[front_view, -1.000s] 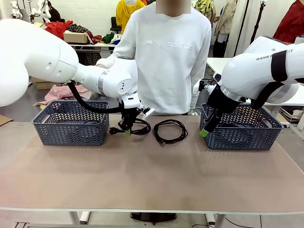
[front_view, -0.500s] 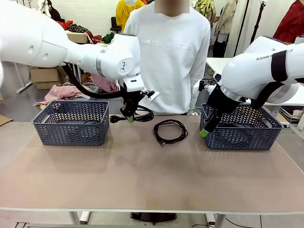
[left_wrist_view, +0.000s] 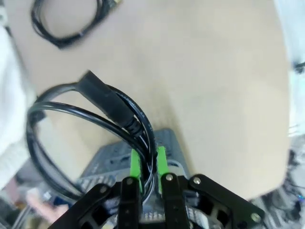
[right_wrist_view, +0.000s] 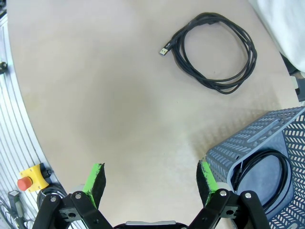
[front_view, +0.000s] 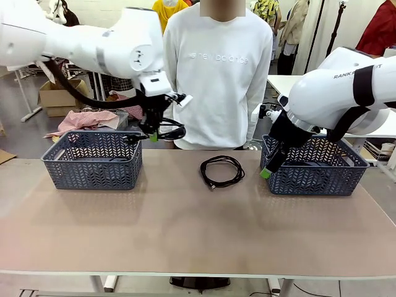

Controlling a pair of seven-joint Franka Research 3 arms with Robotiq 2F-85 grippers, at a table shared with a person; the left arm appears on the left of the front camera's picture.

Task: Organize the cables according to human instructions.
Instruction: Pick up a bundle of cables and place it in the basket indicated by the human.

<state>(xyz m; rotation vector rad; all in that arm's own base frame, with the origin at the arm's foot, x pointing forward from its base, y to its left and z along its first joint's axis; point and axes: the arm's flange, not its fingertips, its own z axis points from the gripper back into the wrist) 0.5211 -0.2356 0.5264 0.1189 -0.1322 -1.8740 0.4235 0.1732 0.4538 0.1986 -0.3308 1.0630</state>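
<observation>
Left end effector (front_view: 153,137): narrow. In the left wrist view the green pads (left_wrist_view: 135,164) clamp one coiled cable (left_wrist_view: 114,107) between them. The coil hangs clear of the desk (front_view: 198,229), with its black plug (left_wrist_view: 102,93) pointing away from my fingers.

Position: I hold this cable (front_view: 179,135) raised above the right end of the left basket (front_view: 93,161), in front of the person (front_view: 216,74) who stands at the far side. A dark shape lies inside that basket; I cannot tell what it is.

Right end effector (front_view: 266,173): wide, holding nothing. In the right wrist view its two pads (right_wrist_view: 97,183) stand far apart over bare desk. It hovers just beside the near left corner of the right basket (front_view: 315,167).

Second cable (front_view: 221,158): a round coil lying flat on the desk between the two baskets, nearer the right one and well apart from both end effectors. The right wrist view shows the same coil (right_wrist_view: 177,50) with its plug tip turned outward.

Third cable (right_wrist_view: 252,158): a coil lying inside the right basket (right_wrist_view: 238,143).
</observation>
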